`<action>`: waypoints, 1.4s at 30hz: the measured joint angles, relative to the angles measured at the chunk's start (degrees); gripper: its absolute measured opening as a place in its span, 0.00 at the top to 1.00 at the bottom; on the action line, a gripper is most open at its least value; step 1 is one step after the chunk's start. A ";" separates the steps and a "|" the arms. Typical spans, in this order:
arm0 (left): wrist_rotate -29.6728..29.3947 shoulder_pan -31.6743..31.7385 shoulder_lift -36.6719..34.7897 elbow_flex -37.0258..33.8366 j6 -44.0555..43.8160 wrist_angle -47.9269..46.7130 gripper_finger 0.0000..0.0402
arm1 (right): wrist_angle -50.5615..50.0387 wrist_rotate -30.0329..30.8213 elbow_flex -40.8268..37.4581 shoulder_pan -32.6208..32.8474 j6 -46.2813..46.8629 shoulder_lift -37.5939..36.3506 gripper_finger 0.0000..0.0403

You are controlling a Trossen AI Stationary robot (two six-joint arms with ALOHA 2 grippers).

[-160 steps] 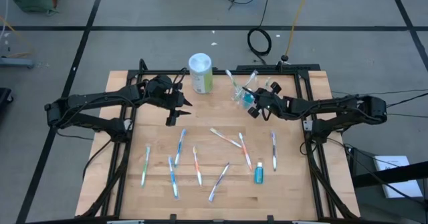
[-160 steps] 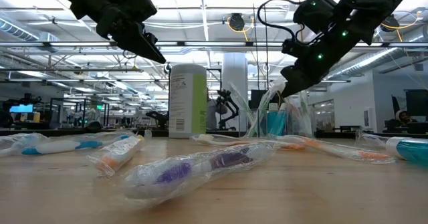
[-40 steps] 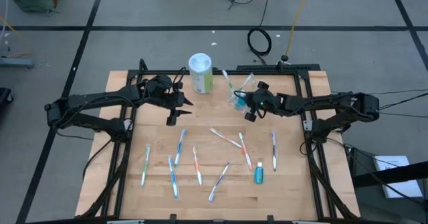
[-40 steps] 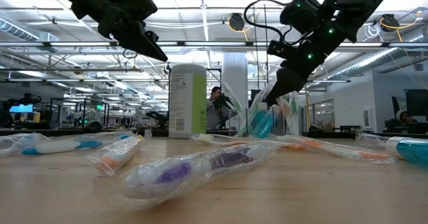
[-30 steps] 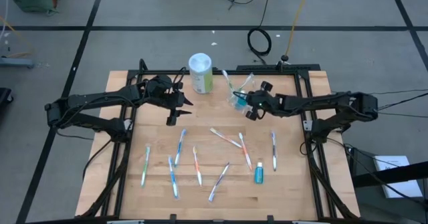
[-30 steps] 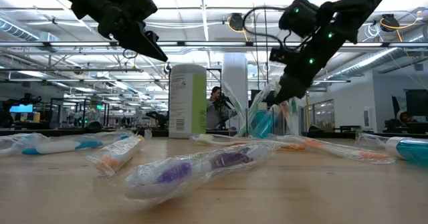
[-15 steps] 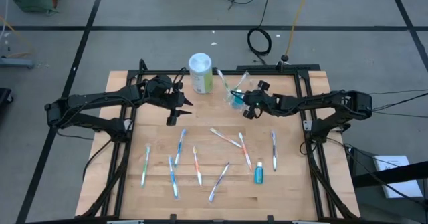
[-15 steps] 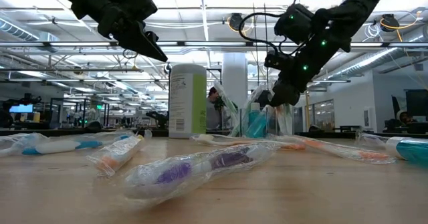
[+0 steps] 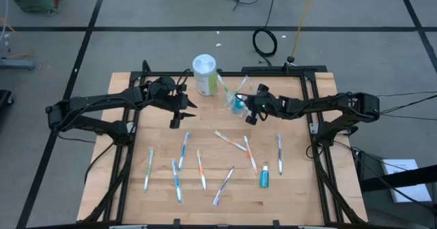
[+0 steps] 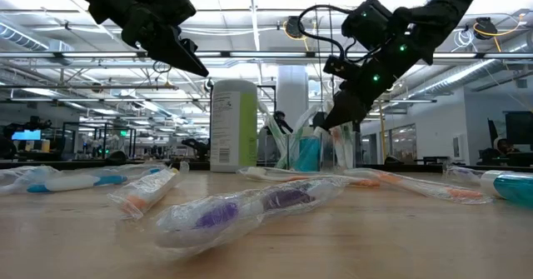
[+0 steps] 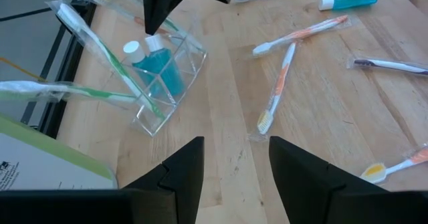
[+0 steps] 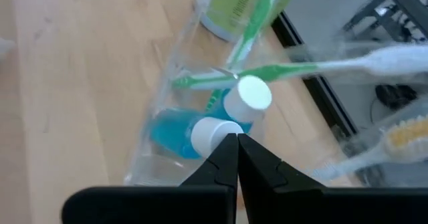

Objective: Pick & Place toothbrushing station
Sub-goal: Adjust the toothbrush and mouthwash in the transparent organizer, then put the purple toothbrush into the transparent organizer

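— Where does the clear plastic cup (image 9: 236, 100) stand?

— Near the table's (image 9: 300, 188) far edge, just right of its middle. It holds two teal-blue toothpaste tubes (image 11: 160, 71) with white caps and a few wrapped green toothbrushes (image 11: 100, 50) leaning out over its rim. In the left wrist view it looks tilted.

— And the right gripper (image 9: 250, 109)?

— Just beside the cup on its right. Its fingertips are pressed together above the tube caps, holding nothing that I can see.

— The left gripper (image 9: 179, 110)?

— Hanging above the far-left part of the table, its jaws parted and empty.

— What is next to the cup?

— A white canister with a green label (image 9: 205, 75), close to its left. There is small print on the label, too fine to read.

— The rest?

— Loose wrapped toothbrushes (image 9: 185, 149) are scattered over the middle and near half of the table, with blue, green and orange handles. One more toothpaste tube (image 9: 264, 177) lies toward the near-right corner; I cannot read any writing on it.
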 joint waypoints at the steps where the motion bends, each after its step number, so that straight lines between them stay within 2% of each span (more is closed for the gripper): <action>1: 0.00 0.02 0.00 0.00 0.00 0.00 0.56 | 0.13 -0.37 0.02 0.00 0.22 -0.04 1.00; 10: -0.02 0.00 -0.01 0.00 0.02 0.18 0.56 | 5.37 -1.99 0.04 0.83 -1.48 0.11 1.00; 15: -0.02 0.00 -0.01 0.00 0.00 0.23 0.56 | 6.50 -3.37 0.13 0.80 -0.35 3.27 1.00; 21: -0.07 0.02 -0.01 0.00 0.00 0.23 0.56 | 5.35 -3.13 6.88 2.34 -5.01 6.31 1.00; 27: 0.11 0.00 0.01 0.00 -1.90 0.21 0.56 | -6.35 -3.16 17.68 6.26 -5.77 6.35 1.00; 32: 0.07 -0.82 -0.03 0.00 -5.05 -1.01 0.56 | -14.26 -3.20 20.52 11.91 -0.36 5.43 1.00; 38: -2.11 -3.86 -0.46 0.00 -8.18 -6.14 0.56 | -28.37 -2.94 20.59 17.49 14.22 5.03 1.00; 42: -3.22 -6.62 -0.44 0.00 -8.58 -7.86 0.56 | -41.60 -3.07 20.61 20.18 25.08 4.90 0.94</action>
